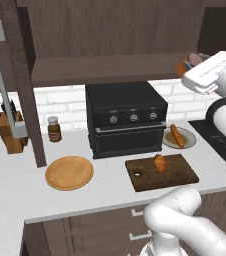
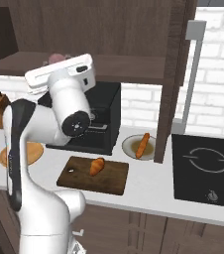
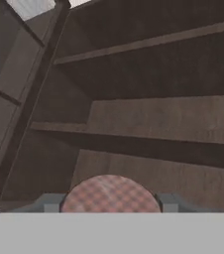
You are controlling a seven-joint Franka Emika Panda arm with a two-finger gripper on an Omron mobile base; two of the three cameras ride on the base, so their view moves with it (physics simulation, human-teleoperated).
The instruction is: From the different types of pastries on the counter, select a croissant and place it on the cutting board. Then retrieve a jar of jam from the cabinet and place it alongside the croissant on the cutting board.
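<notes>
Up at the dark brown wooden cabinet's [image 1: 100,67] open shelf, the white arm's two-finger gripper [image 3: 109,204] has its fingers closed partway around a small jar of jam with a pink-and-orange checked lid [image 3: 110,194], one finger [image 3: 49,202] pressed to each side of it. Seen from the left base camera, the jar's orange side [image 1: 181,66] shows at the shelf's right end, just ahead of the hand. Below, on the pale grey-white counter [image 1: 15,175], the small plump golden-brown croissant [image 1: 160,163] lies near the middle of the dark brown rectangular cutting board [image 1: 177,174], at the counter's front edge. Behind the board's right corner, a longer orange-brown stick loaf [image 1: 176,135] rests on a pale round plate [image 1: 187,141].
</notes>
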